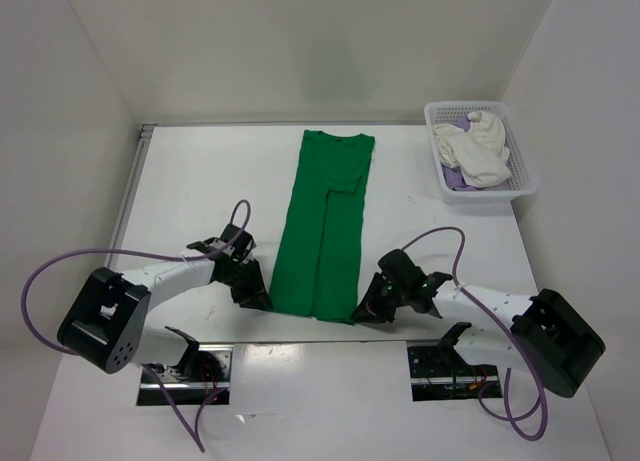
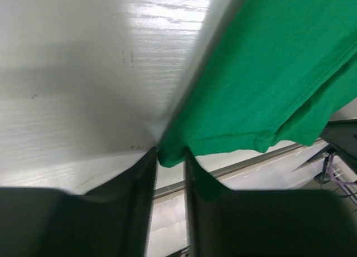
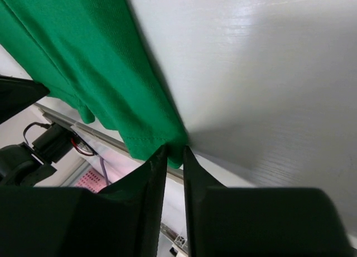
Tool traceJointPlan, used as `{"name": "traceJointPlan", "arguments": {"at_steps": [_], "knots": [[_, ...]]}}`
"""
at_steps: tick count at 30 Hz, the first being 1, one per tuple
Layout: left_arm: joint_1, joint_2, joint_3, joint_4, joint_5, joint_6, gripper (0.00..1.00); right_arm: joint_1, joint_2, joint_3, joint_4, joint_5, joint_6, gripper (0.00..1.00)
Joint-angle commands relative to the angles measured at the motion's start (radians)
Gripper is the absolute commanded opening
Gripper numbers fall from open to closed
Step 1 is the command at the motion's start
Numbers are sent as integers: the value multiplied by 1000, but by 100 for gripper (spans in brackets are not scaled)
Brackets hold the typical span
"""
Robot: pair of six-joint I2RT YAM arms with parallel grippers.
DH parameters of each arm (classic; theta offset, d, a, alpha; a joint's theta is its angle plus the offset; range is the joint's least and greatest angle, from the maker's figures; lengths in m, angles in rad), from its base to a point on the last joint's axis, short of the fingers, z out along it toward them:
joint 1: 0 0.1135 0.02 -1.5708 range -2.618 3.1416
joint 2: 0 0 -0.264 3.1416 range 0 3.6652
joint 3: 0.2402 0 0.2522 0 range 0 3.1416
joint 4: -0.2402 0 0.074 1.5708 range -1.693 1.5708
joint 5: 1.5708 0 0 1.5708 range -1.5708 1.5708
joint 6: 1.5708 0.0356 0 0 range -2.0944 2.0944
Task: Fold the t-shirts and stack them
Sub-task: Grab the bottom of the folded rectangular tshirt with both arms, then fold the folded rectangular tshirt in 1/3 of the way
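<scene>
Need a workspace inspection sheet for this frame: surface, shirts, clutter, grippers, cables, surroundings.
Surface: white table, a few small scuffs.
Job's things: green shirt folded into a long strip mid-table, collar at the far end; white shirt lies over purple shirt in basket, far right.
Clutter: nothing seen.
Grippers: left gripper and right gripper each pinch a near hem corner of the green shirt.
Cables: purple cables loop from both arms, off the cloth.
Surroundings: white walls on three sides.

Green t-shirt [image 1: 325, 226] as a long narrow strip on the table [image 1: 200, 181]; white t-shirt [image 1: 480, 151] and lavender t-shirt [image 1: 454, 179] bunched in basket [image 1: 490, 197]
</scene>
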Motion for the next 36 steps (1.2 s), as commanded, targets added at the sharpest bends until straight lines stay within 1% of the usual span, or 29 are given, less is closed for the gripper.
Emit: {"name": "traceJointPlan", "arguments": {"at_steps": [1,2,3,8,9,10,12,14,16,17,19,20,21,22,23,24,26,27,29,30,31,32,34,35,36], "knots": [[-4,15,10,33,17,5,26,10,16,52,10,8,-15,20],[-4,15,10,33,17,16,23,10,16,62,10,8,-15,15],[-4,15,10,33,17,16,16,10,16,62,-1,17,-15,13],[-4,-19,10,11,30,27,3,10,-7,62,-25,17,-15,3],[-4,-28,10,10,40,27,1,22,-19,62,-39,17,-15,0],[-4,-28,10,1,40,27,0,31,-19,62,-51,7,-15,0],[-4,-57,10,-25,63,16,0,83,-71,53,-70,6,34,0],[-4,-122,-1,-90,98,16,0,111,-152,67,-140,6,59,0],[-4,-122,25,-123,123,16,0,111,-171,79,-179,-3,59,0],[-4,-133,48,-138,123,27,0,111,-185,116,-205,-3,34,0],[36,-121,111,-161,123,36,0,47,-185,160,-269,-3,-18,0],[54,-96,175,-161,134,48,0,13,-164,205,-283,-3,-85,0],[72,-81,206,-146,134,48,0,-54,-148,226,-294,-3,-120,0],[94,-65,234,-122,134,60,0,-91,-132,246,-294,-3,-156,0],[137,-27,284,-106,134,60,0,-129,-84,288,-294,-15,-226,0],[151,-4,311,-71,123,70,0,-192,-57,311,-294,-15,-258,0],[163,51,369,-43,111,70,0,-234,9,387,-285,5,-311,0],[163,108,396,-25,99,70,0,-252,84,413,-285,5,-338,0],[163,166,476,33,99,57,0,-292,155,491,-272,25,-398,0],[163,229,507,47,82,57,0,-306,224,515,-243,25,-415,0],[163,260,537,65,73,57,0,-332,258,571,-243,36,-450,0],[163,289,602,75,73,48,0,-348,292,599,-243,46,-466,0],[163,372,671,84,50,48,0,-381,374,671,-243,46,-510,0],[163,416,734,93,19,48,0,-412,391,690,-233,46,-510,0],[163,438,763,93,2,48,0,-424,405,705,-232,46,-526,0]]}}
